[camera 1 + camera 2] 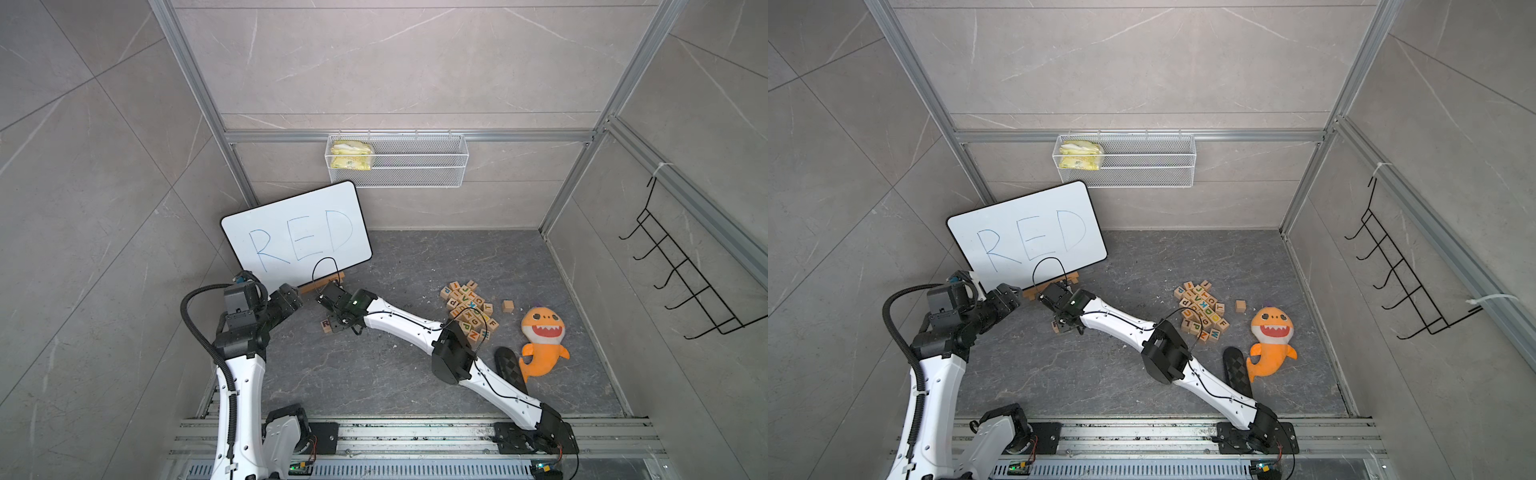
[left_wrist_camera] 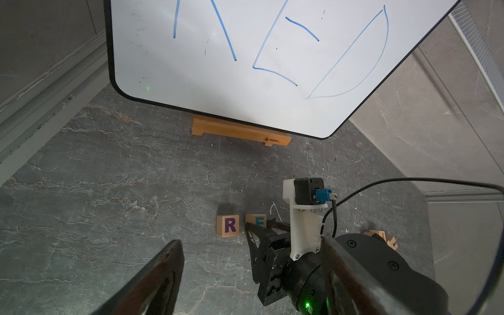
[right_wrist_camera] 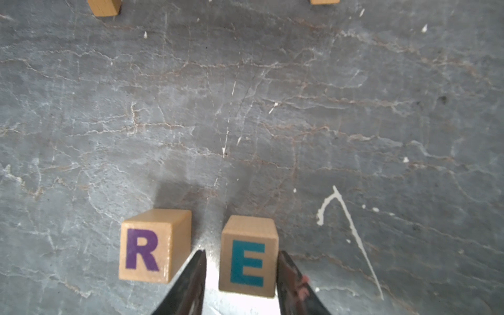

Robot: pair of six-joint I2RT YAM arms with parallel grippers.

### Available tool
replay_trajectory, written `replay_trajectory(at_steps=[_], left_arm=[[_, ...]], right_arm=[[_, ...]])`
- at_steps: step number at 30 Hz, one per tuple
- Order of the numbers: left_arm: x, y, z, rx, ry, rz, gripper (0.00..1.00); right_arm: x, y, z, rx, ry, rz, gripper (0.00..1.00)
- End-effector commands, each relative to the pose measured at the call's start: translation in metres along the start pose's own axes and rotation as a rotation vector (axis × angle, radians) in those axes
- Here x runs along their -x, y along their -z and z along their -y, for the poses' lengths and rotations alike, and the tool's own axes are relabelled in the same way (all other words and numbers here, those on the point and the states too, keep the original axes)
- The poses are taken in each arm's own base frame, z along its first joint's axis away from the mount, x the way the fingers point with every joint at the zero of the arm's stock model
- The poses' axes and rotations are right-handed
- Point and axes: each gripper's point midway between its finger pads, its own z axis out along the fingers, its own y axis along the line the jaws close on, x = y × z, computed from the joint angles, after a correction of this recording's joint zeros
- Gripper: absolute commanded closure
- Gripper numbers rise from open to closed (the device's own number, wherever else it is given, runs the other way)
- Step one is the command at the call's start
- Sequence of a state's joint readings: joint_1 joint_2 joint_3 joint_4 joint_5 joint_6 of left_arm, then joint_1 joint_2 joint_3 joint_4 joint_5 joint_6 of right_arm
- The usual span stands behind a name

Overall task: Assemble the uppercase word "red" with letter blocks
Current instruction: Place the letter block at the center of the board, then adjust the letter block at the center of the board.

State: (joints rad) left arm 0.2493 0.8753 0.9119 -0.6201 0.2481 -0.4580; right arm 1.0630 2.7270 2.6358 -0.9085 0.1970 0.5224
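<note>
Wooden E block (image 3: 247, 263), upright, beside R block (image 3: 148, 246)

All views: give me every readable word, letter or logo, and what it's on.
"RED": blue handwriting on the whiteboard.
"R": purple, on one letter block.
"E": teal, on the neighbouring letter block.
Logo on the wooden stand under the whiteboard: too small to read.
Letters on the pile of blocks: too small to read reliably.
</note>
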Motion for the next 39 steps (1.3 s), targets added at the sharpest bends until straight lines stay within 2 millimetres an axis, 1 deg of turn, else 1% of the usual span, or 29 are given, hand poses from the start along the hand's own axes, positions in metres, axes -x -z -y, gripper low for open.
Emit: replay_trajectory(at_steps=[1,4,6,7,8,11,12,13,15,18,21,22,24,29,32,36,39], left_arm=[[0.005,0.004,0.008,-0.041,0.004,0.022,0.18],[0.005,0.004,0.008,-0.044,0.005,0.023,0.18],[0.006,0.005,0.008,-0.044,0.007,0.027,0.18],[0.006,0.005,0.008,-0.044,0.007,0.027,0.18],[0.006,0.005,0.008,-0.046,0.007,0.027,0.18],[0.005,0.005,0.009,-0.054,0.008,0.022,0.18],[0.005,0.004,0.01,-0.057,0.008,0.019,0.18],[0.004,0.004,0.01,-0.061,0.008,0.015,0.18],[0.003,0.002,0.011,-0.069,0.012,0.005,0.2],[0.0,-0.001,0.013,-0.086,0.021,-0.016,0.21],[-0.002,-0.004,0.014,-0.096,0.024,-0.031,0.21],[-0.003,-0.004,0.014,-0.097,0.027,-0.034,0.22],[-0.003,-0.005,0.015,-0.099,0.027,-0.037,0.23],[-0.002,-0.005,0.014,-0.094,0.028,-0.033,0.23],[-0.002,-0.004,0.014,-0.096,0.03,-0.032,0.23],[-0.002,-0.004,0.013,-0.092,0.029,-0.029,0.24],[-0.002,-0.005,0.013,-0.091,0.031,-0.032,0.24]], right_arm=[[-0.003,-0.009,0.002,-0.01,0.014,-0.005,0.55],[0.0,-0.001,0.004,-0.021,0.021,0.004,0.55],[0.005,0.007,0.005,-0.023,0.02,0.018,0.55],[0.011,0.014,0.003,-0.013,0.016,0.035,0.54],[0.006,0.013,0.005,-0.016,0.022,0.022,0.54],[0.012,0.028,0.002,0.016,0.017,0.05,0.54],[0.01,0.027,0.004,0.013,0.015,0.047,0.54],[0.017,0.041,0.003,0.027,0.008,0.072,0.54],[0.02,0.048,0.002,0.048,-0.007,0.097,0.54],[0.022,0.057,0.003,0.093,-0.033,0.13,0.55],[0.023,0.062,-0.002,0.169,-0.053,0.148,0.55],[0.022,0.061,-0.002,0.18,-0.064,0.148,0.55],[0.022,0.056,0.006,0.181,-0.098,0.14,0.61],[0.009,0.04,0.029,0.143,-0.174,0.09,0.71],[0.002,0.033,0.029,0.147,-0.179,0.073,0.79],[-0.007,0.024,0.031,0.138,-0.188,0.048,0.79],[-0.011,0.019,0.027,0.152,-0.186,0.032,0.79]])
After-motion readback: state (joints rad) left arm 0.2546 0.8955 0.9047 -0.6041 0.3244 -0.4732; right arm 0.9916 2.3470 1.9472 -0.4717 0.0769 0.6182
